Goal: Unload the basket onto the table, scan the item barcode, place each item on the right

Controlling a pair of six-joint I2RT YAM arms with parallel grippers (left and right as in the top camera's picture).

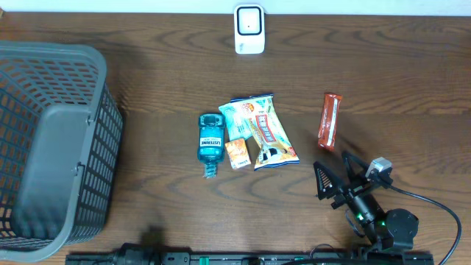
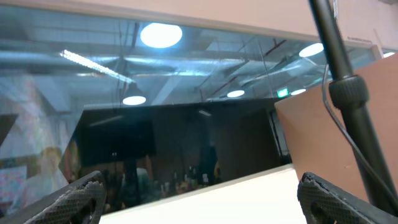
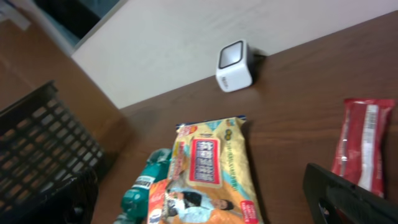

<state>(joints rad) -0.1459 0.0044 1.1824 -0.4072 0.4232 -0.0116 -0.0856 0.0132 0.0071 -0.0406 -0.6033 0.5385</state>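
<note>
The desk (image 1: 162, 66) is carrying everything, and judging by how things are lying, the scanning is not yet getting under way. The dark basket (image 1: 107, 147) is sitting far off to the left of the right claw (image 1: 331, 165), well apart from the goods. That claw is hovering low over the desk with its jaws spread wide and gripping nothing. The left claw (image 2: 208, 202) is also standing spread and empty, its camera pointing up at ceiling lights rather than at any item. The snack packet (image 1: 263, 132) is lying ahead of the right claw and to its left. The blue mouthwash bottle (image 1: 210, 140) is resting farther left, beyond the packet. The red bar (image 1: 330, 121) is lying just ahead of the right claw, the nearest thing to it. The white scanner (image 1: 249, 29) is standing well ahead at the far edge, with nothing held before it. The small orange box (image 1: 237, 153) is sitting between bottle and packet. So picking an item (which one is unclear), carrying it over and showing its barcode are all remaining.
</note>
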